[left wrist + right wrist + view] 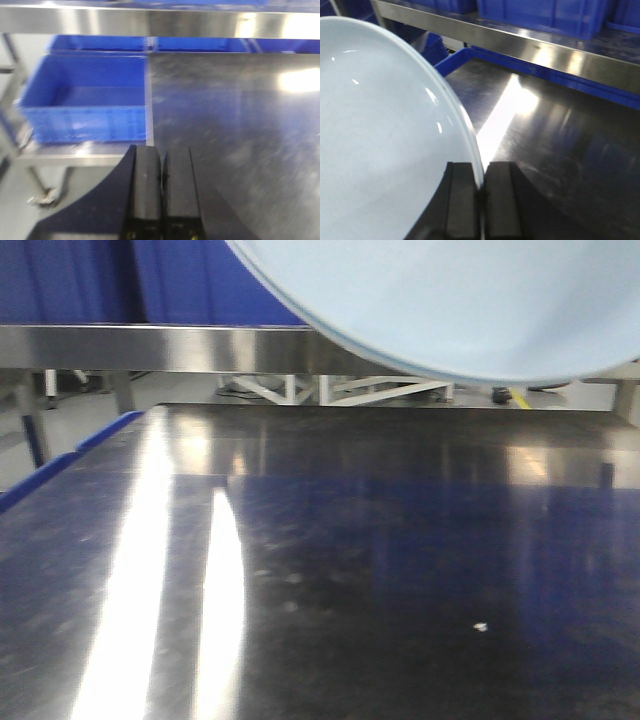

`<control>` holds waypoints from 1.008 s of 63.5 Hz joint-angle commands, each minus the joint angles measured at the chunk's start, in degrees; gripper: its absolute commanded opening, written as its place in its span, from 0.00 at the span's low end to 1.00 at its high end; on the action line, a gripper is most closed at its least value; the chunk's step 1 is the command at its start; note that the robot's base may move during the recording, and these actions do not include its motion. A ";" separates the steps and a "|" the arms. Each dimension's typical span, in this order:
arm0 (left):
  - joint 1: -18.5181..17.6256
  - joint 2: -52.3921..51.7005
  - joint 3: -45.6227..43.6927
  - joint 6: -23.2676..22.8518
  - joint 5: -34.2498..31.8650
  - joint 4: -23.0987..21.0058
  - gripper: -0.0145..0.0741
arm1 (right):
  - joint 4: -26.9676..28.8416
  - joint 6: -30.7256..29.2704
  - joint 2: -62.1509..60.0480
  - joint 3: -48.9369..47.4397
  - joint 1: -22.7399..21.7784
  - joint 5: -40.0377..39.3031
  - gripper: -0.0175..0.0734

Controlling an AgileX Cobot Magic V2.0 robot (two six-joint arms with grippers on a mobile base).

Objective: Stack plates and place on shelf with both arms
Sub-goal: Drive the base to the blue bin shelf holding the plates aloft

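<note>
One plate (450,300) is all that can be made out. In the front view it hangs raised over the far edge of the tabletop (400,570), toward the right. The picture's top and right borders cut it off, and it hides part of the shelf (150,348) rail. Whether a second plate lies against it cannot be told.

The right gripper (482,172) is clamped on the plate's (375,125) rim, and most of the disc runs out of the picture at left and bottom.

The left gripper (161,160) hovers over the tabletop's left edge with its fingers pressed together. Its view is blurred.

A blue crate (85,95) sits on a lower stand beside that edge. More crates (545,12) stand on the shelf, cropped at the top. A tiny white speck (481,626) on the tabletop is too small to identify.
</note>
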 commanded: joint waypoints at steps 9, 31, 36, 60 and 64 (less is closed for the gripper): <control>-0.42 0.03 -1.63 -0.58 -4.13 -0.32 0.26 | 1.01 -0.10 -0.36 -1.56 -0.12 -5.62 0.26; -0.42 0.03 -1.63 -0.58 -4.13 -0.32 0.26 | 1.01 -0.10 -0.36 -1.56 -0.12 -5.62 0.26; -0.42 0.03 -1.63 -0.58 -4.13 -0.32 0.26 | 1.01 -0.10 -0.36 -1.56 -0.12 -5.62 0.26; -0.42 0.03 -1.63 -0.58 -4.13 -0.32 0.26 | 1.01 -0.10 -0.36 -1.56 -0.12 -5.62 0.26; -0.42 0.03 -1.63 -0.58 -4.13 -0.32 0.26 | 1.01 -0.10 -0.36 -1.56 -0.12 -5.62 0.26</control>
